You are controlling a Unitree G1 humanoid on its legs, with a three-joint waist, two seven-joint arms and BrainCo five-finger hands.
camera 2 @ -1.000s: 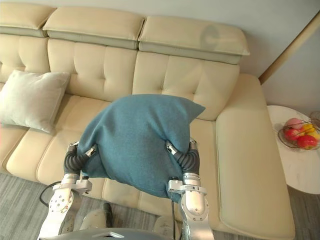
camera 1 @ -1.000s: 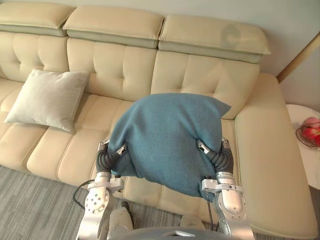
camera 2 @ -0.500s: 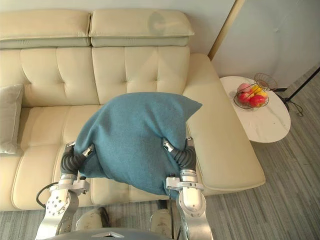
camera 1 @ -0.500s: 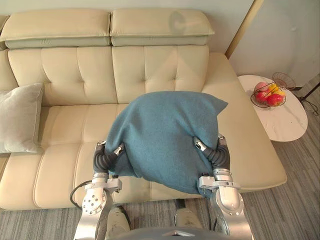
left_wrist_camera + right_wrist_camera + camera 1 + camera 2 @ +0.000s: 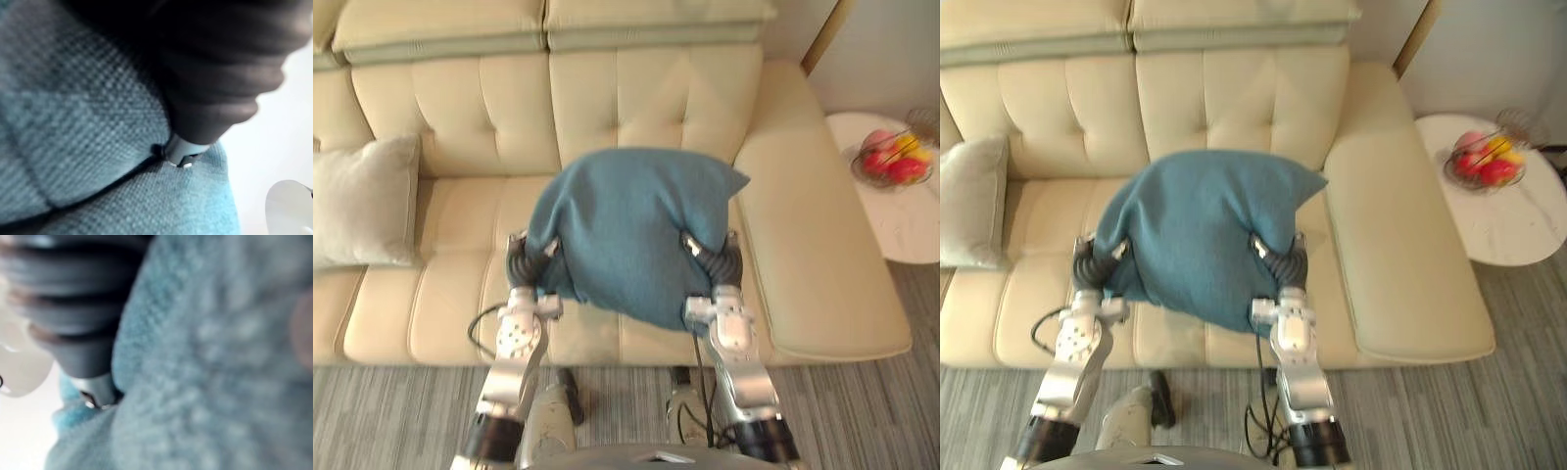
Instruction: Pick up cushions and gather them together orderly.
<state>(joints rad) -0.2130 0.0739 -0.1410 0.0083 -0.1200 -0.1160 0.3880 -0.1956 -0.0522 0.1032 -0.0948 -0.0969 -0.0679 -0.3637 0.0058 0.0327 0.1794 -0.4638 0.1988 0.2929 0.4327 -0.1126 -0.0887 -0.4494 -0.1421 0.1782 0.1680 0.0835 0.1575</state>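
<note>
Aloft, teal cushion [image 5: 631, 230] before cream sofa [image 5: 460, 137].

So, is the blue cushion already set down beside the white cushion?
No, the blue cushion sits between the left hand and right hand, well apart from the white cushion at the sofa's left.

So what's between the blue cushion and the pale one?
Just bare sofa seat between blue cushion and pale cushion, per the left eye view.

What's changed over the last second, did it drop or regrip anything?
Nothing taken or let go. The blue cushion stays pressed between the left hand and right hand over the sofa; the view shifted, so the camera moved. The white cushion stays at the sofa's left.
</note>
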